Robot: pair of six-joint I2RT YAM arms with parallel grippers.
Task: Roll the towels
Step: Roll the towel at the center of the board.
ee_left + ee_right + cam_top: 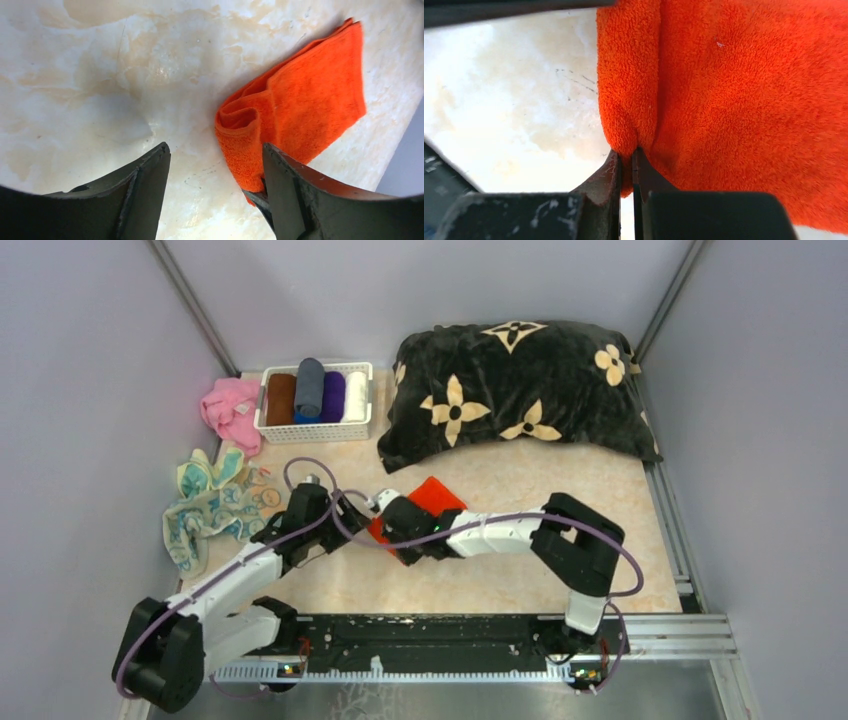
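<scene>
The orange-red towel [437, 497] lies folded on the table's middle; it also shows in the left wrist view [305, 100] and fills the right wrist view [744, 100]. My right gripper [627, 159] is shut on a rolled-up fold at the towel's near edge; in the top view it [388, 534] sits at the towel's near corner. My left gripper [215, 152] is open and empty just left of that edge, its right finger [292, 187] beside the towel; from above it [352, 518] is next to the right gripper. Teal and pale yellow towels [213, 502] lie crumpled at the left.
A white basket [316, 430] with rolled cloths stands at the back left, a pink cloth [229, 410] beside it. The big black cushion with cream flowers [520, 390] lies across the back right. A metal rail [670, 530] runs along the right edge.
</scene>
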